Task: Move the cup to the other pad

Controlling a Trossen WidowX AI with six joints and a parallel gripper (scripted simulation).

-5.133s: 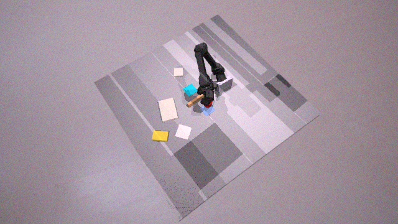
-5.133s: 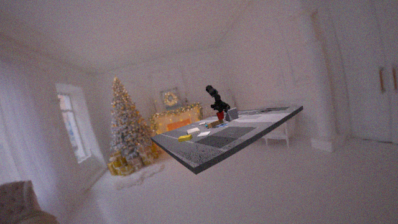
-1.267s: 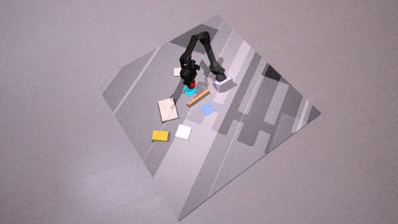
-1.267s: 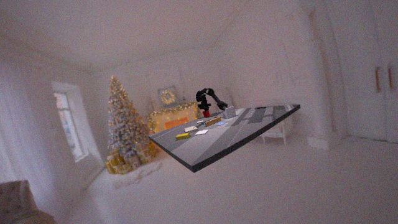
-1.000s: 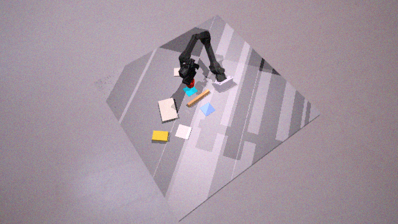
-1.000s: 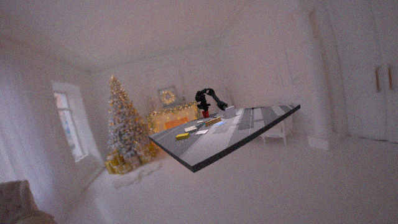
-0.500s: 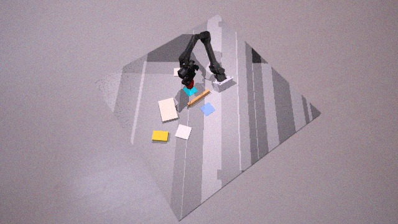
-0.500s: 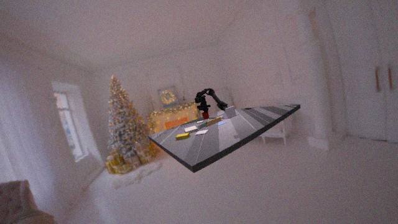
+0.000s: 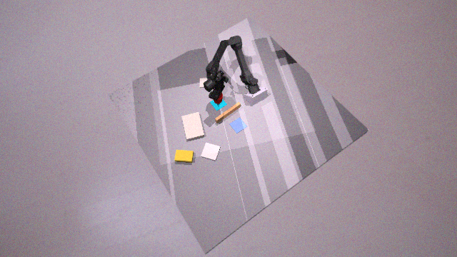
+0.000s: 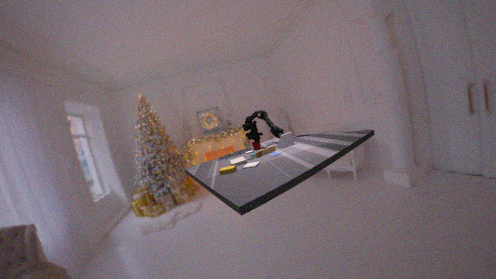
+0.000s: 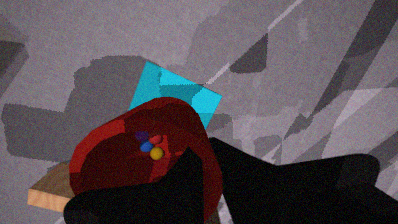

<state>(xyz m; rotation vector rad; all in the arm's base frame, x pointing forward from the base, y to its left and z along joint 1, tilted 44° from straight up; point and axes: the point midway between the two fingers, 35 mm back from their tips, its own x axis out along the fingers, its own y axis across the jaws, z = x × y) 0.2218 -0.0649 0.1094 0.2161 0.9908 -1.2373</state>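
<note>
The red cup (image 9: 218,98) (image 10: 256,146) (image 11: 95,145) is held roughly upright, seemingly a little above the cyan pad (image 9: 219,106) (image 11: 205,102). My gripper (image 11: 203,144) is shut on the cup's wall, one finger inside the rim and one outside. Several marbles lie inside the cup, among them a yellow marble (image 11: 156,153) and a blue marble (image 11: 146,146). The blue pad (image 9: 238,125) (image 10: 275,153) is bare, on the other side of the wooden bar (image 9: 228,113) (image 10: 266,151) (image 11: 48,198). The cup's underside is hidden in the wrist view.
A cream block (image 9: 193,126) (image 10: 237,160), a white tile (image 9: 211,151) (image 10: 251,165) and a yellow block (image 9: 183,155) (image 10: 227,170) lie on the table. A small cream tile (image 9: 202,83) is partly behind the arm. A pale upright panel (image 9: 256,96) (image 10: 286,139) stands by the arm's base.
</note>
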